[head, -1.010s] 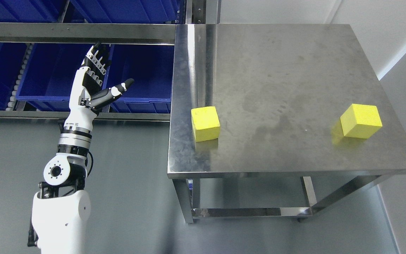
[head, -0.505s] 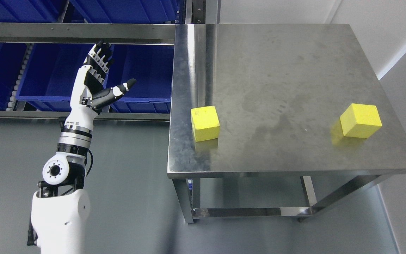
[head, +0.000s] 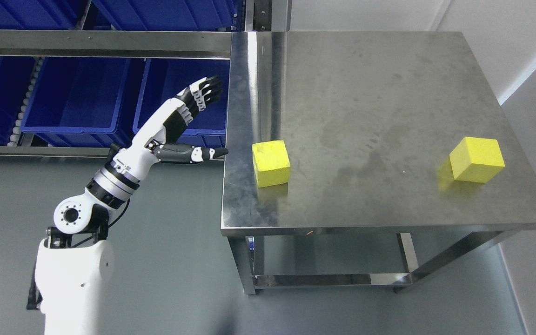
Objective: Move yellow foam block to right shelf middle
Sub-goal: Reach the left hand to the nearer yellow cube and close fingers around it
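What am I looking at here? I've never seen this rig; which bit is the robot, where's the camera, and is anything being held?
The camera sits on the robot's head, looking down. The white and black limb is its left arm, ending in the left hand, fingers spread, holding nothing, just left of a steel table. Two yellow foam blocks lie on the table: the near-left block and the right block. Blue bins sit on a rack behind. The right arm is out of view.
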Tool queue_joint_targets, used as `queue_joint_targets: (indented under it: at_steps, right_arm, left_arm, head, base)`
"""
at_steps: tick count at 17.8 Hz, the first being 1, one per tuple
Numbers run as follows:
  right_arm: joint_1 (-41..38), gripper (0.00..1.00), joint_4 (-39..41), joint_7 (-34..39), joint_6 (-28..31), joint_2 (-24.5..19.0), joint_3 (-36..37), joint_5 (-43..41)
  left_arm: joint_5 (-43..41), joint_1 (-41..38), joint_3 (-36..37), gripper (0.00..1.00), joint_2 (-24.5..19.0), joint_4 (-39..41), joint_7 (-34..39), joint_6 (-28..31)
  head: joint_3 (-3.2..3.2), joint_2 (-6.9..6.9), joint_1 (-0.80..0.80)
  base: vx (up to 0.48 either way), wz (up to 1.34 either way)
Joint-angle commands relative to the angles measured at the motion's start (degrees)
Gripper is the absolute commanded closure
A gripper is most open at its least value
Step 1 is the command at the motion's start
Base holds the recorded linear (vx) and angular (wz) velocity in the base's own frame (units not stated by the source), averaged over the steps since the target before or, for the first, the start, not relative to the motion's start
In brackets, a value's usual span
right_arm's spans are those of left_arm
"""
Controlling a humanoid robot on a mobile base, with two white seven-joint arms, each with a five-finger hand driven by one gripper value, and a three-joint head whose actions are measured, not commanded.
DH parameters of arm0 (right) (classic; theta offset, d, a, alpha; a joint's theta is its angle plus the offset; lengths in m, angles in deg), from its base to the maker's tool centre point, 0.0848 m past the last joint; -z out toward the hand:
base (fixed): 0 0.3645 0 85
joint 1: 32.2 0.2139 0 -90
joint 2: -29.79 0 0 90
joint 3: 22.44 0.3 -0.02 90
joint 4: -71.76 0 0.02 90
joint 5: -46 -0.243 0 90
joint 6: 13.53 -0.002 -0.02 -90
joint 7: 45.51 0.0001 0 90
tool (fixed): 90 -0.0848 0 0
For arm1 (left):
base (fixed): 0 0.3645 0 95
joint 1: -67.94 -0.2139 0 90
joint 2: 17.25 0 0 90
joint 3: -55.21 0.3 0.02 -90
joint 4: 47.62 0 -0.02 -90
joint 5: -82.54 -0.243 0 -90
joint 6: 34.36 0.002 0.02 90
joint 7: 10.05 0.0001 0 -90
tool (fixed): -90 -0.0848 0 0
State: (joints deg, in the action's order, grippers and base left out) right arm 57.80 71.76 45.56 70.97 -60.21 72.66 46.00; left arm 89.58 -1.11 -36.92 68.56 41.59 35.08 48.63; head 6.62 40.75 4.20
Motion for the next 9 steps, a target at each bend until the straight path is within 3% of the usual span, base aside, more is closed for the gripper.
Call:
queue_joint_targets:
  at_steps: [1,9]
  right_arm:
    - [0.1,0.0,1.0,0.0,0.0,1.0,0.0,0.0]
    - [0.1,0.0,1.0,0.0,0.0,1.0,0.0,0.0]
  left_arm:
    - [-3.1,6.4,14.4,0.01,-3.5,-7.9,-1.2,0.0]
    - [-3.4,9.2,24.4,0.01,-2.2,-16.8,-1.4,0.7]
  head:
    - [0.0,0.0,0.0]
    - [0.0,0.0,0.0]
  base:
    - [0.0,0.0]
    - [0.0,0.0]
